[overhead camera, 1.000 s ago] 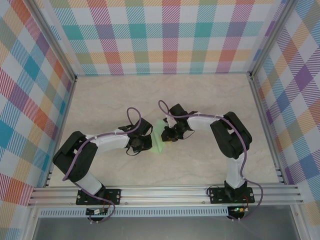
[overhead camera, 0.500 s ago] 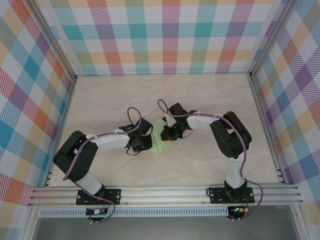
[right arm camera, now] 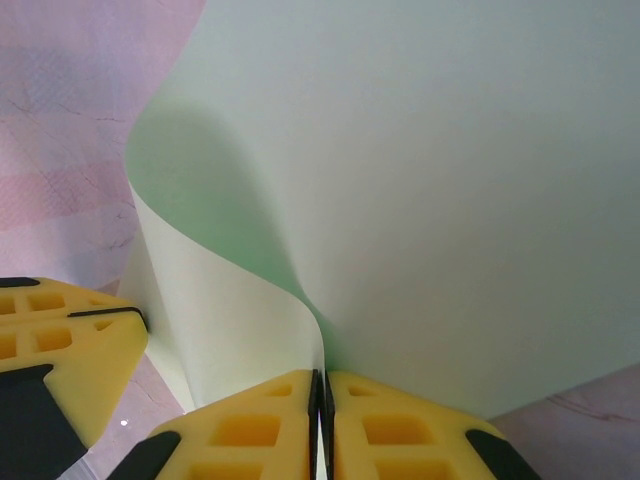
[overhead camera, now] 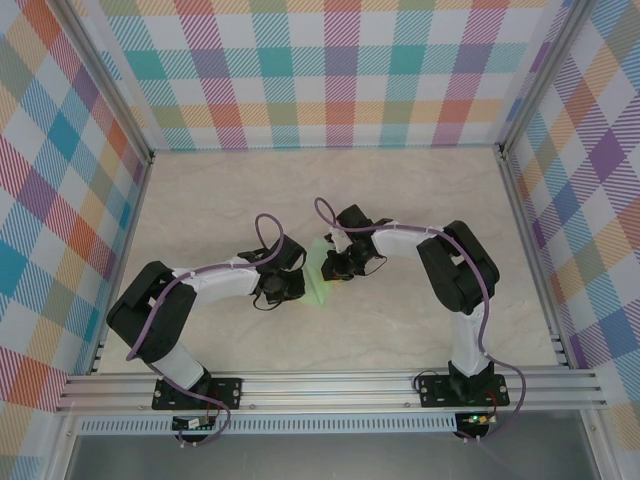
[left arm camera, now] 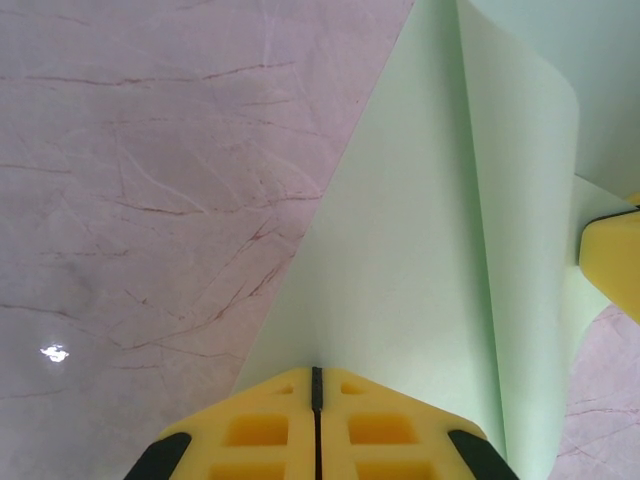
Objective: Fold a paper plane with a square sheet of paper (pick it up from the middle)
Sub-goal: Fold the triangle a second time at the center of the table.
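Observation:
The square sheet of paper (overhead camera: 317,275) is pale green and lies mid-table between both grippers, one side curled up. My left gripper (overhead camera: 302,283) is shut, and in the left wrist view its tips (left arm camera: 316,375) rest against the flat part of the sheet (left arm camera: 400,260). No paper shows between its pads. My right gripper (overhead camera: 329,268) is shut on the raised edge of the sheet (right arm camera: 450,180), which runs into the slit between its fingertips (right arm camera: 321,378). The paper bends in a loop beside it. No paper plane shape shows.
The marble-look tabletop (overhead camera: 400,200) has aluminium rails and checked walls on three sides. The right gripper's yellow finger (left arm camera: 612,262) shows at the right edge of the left wrist view. The left gripper's fingers (right arm camera: 70,345) sit close by in the right wrist view.
The right gripper has edged slightly left with the paper's edge. The left arm has held still.

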Controlling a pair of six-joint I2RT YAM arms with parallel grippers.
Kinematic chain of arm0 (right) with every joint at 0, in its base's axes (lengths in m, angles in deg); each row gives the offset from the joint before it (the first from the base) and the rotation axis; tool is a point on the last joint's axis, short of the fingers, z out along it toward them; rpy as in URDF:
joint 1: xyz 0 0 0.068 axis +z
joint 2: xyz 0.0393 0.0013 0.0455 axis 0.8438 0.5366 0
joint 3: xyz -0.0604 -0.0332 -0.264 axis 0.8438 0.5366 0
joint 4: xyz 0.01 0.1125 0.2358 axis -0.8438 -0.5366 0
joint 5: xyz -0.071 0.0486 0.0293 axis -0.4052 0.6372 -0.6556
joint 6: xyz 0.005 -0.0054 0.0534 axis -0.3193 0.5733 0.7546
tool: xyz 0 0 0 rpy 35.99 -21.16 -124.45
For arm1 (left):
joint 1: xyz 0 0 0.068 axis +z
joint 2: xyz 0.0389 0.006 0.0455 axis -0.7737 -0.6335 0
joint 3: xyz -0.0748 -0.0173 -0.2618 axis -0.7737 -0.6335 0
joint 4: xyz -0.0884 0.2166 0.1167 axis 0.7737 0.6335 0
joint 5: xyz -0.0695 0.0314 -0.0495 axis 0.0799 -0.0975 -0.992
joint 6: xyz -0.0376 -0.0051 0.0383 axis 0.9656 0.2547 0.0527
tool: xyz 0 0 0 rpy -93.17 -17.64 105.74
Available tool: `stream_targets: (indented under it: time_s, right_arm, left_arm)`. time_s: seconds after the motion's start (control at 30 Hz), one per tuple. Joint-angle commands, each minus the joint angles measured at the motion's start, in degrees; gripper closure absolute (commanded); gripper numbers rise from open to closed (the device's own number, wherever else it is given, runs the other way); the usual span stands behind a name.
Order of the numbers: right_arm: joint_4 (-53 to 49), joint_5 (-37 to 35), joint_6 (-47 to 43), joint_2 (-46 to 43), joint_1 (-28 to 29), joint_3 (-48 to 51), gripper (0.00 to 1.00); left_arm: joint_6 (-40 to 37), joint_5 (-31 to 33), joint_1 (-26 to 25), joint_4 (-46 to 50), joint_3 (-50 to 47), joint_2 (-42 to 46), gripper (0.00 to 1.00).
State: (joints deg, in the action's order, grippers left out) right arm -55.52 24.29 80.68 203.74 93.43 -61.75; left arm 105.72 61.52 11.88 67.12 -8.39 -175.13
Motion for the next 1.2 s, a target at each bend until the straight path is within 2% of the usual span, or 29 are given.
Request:
stream_targets:
  time_s: [0.0,0.53,0.8,0.97,1.17]
  right_arm:
    - [-1.61,-2.28,-1.13,0.99,0.24,0.23,0.87]
    - [-2.09,-2.27,-1.28,0.44,0.25,-0.10,0.91]
    - [-2.02,-3.71,-1.15,0.36,0.30,1.53,0.93]
    - [-2.12,-3.74,-1.34,0.53,0.32,1.72,0.93]
    - [-1.75,-3.89,-1.04,0.71,0.25,1.97,0.95]
  left_arm:
    - [-0.89,-0.45,0.31,2.15,1.32,-0.97,0.93]
    - [-0.85,-0.43,0.31,2.21,0.99,-1.17,0.93]
    - [-0.22,-1.66,0.62,2.83,3.82,2.28,0.89]
    - [1.41,-5.21,2.99,-0.01,5.31,3.98,0.85]
    - [4.59,-13.23,6.53,-10.27,5.31,0.44,0.84]
